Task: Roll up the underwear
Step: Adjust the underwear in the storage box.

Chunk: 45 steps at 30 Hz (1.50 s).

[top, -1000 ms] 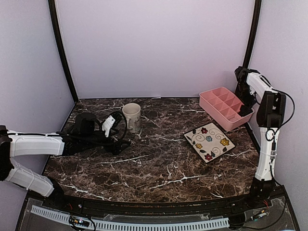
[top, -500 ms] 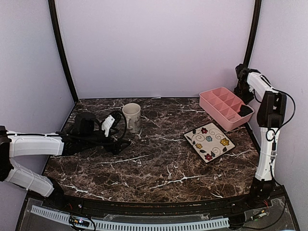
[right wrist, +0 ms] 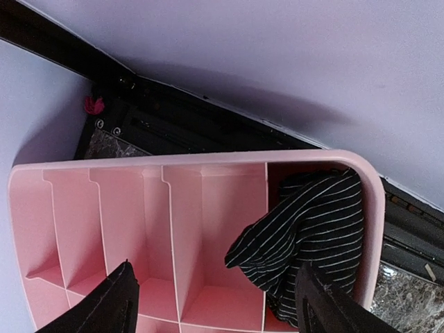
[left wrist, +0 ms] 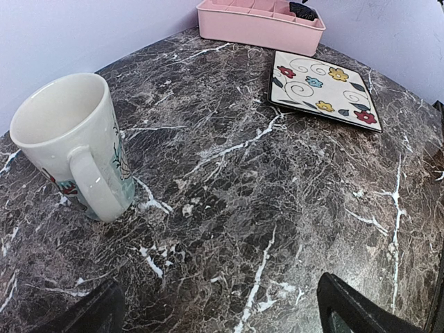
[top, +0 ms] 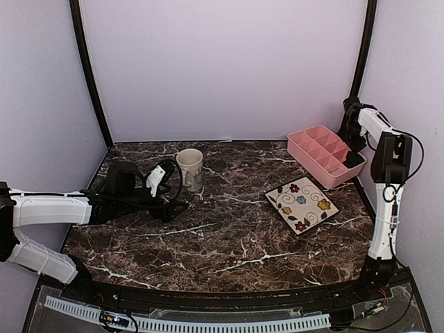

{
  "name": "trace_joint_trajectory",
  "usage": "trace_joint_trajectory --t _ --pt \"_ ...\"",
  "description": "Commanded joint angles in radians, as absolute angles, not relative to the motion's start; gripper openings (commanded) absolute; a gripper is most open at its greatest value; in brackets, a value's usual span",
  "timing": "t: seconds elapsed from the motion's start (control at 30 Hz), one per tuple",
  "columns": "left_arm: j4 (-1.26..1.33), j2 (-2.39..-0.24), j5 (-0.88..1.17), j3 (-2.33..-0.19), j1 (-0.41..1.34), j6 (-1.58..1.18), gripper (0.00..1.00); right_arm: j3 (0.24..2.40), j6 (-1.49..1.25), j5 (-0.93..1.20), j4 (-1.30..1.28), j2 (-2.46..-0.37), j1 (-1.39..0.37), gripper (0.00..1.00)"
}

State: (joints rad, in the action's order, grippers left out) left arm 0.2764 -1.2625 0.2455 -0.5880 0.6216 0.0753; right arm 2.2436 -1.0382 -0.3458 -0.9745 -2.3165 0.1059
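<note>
Since the striped underwear (right wrist: 312, 222) sits in the pink organizer (right wrist: 104, 208), right side of frame, right gripper (right wrist: 215, 277) hangs open over it; left gripper (left wrist: 222, 288) open too.

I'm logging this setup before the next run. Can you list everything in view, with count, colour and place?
Striped cloth garment: one, black with thin white stripes, bunched in a corner compartment of the tray.
Divided plastic organiser tray: one, pink, far right of the table.
Square ceramic plate: one, white with coloured flowers, just in front of the tray.
Tall ceramic mug: one, cream with a printed pattern, upright, far left-centre.
Marble-patterned table: one, dark brown with white veins.
Left gripper: one, black fingers, open, low over the table near the mug.
Right gripper: one, black fingers, open, above the tray.
</note>
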Motion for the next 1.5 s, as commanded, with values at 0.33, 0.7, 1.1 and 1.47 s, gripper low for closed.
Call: trace_joint_trajectory --t 0.33,0.7,1.1,1.47 --pt "0.289 -1.245 0.253 -0.572 0.621 0.078 0.99 2.202 -1.082 -0.354 -0.932 -2.380 0.116 0.77" --pt "0.259 -1.203 0.242 -0.551 0.621 0.071 0.99 2.157 -1.073 -0.408 -0.911 -2.416 0.154 0.76" --pt "0.264 -1.227 0.248 -0.570 0.621 0.078 0.99 2.195 -0.986 -0.329 -0.806 -2.329 0.149 0.77" --pt "0.256 -1.243 0.255 -0.585 0.621 0.082 0.99 2.174 -1.005 -0.295 -0.766 -2.353 0.151 0.77"
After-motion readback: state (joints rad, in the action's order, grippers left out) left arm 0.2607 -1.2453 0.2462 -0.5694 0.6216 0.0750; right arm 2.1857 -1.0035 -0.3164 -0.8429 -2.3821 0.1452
